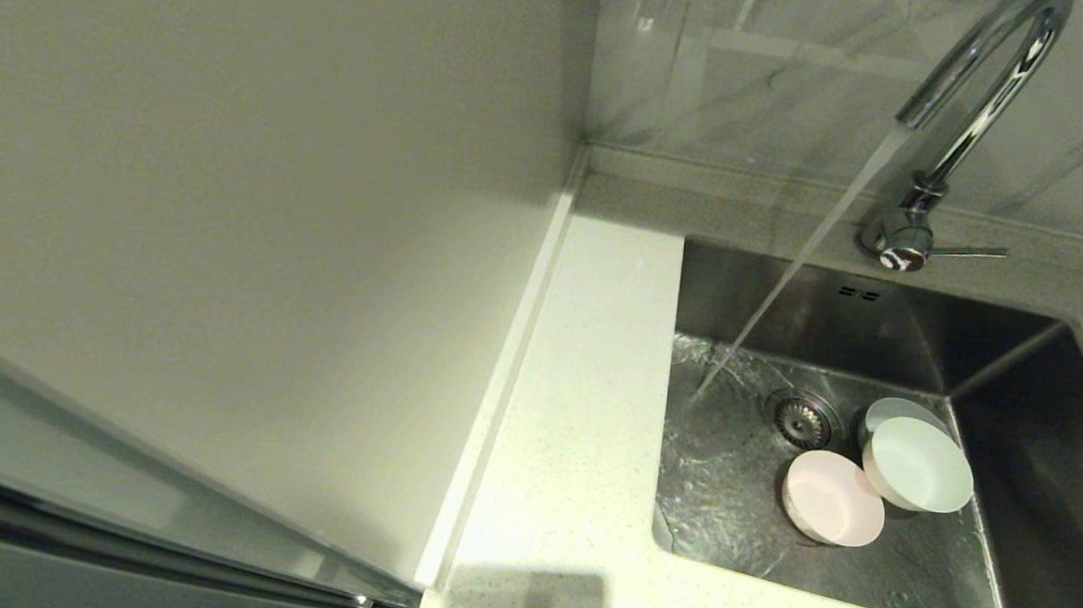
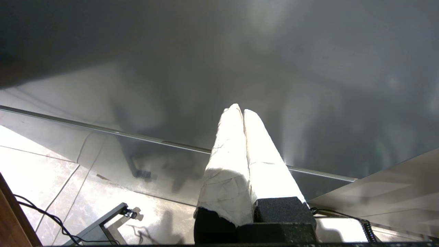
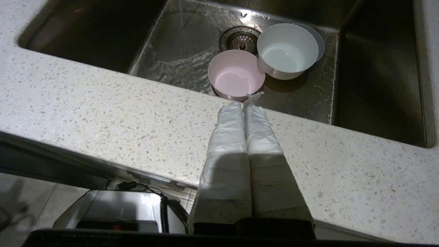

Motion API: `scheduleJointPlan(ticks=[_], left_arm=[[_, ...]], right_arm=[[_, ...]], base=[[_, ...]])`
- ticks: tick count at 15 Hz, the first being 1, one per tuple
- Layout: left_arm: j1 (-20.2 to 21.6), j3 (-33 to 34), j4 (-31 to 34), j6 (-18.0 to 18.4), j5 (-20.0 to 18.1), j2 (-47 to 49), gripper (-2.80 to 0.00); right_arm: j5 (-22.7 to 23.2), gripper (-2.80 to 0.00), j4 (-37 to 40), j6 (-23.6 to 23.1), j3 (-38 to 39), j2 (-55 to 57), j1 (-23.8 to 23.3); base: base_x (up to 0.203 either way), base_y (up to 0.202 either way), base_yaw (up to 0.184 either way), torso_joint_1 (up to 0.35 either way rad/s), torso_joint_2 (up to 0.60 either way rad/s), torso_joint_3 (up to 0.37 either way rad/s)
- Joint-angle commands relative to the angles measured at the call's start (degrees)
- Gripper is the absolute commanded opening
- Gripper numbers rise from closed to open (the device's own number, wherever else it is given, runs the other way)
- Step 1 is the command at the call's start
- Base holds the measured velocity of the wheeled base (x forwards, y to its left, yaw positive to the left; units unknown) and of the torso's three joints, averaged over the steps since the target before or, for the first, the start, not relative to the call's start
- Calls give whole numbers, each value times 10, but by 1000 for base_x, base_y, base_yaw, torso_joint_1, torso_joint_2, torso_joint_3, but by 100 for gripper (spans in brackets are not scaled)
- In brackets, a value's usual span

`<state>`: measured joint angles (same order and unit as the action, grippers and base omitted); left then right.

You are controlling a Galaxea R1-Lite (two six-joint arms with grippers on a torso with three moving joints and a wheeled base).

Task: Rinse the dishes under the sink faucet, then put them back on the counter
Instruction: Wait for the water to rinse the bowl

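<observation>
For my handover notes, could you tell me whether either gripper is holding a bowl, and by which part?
Nothing is held. The right gripper is shut and empty over the counter; the left gripper is shut, parked.

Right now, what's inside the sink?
In the sink: a pink bowl, a whitish bowl resting on a mostly covered blue-grey bowl, the drain, and running water.

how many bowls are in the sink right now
3: a pink bowl by the drain, a white bowl leaning beside it, and a grey bowl mostly hidden behind the white one.
</observation>
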<state>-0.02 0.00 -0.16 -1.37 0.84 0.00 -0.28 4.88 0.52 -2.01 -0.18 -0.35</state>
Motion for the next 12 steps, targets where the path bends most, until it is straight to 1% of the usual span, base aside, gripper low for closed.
scheduleJointPlan(ticks=[1,12], left_arm=[[0,0,0,0,0,-2,-280],[0,0,0,0,0,-2,-280]], right_arm=[[0,-280,0,0,0,2,0],[0,-280,0,0,0,2,0]], base=[[0,0,0,0,0,0],[0,0,0,0,0,0]])
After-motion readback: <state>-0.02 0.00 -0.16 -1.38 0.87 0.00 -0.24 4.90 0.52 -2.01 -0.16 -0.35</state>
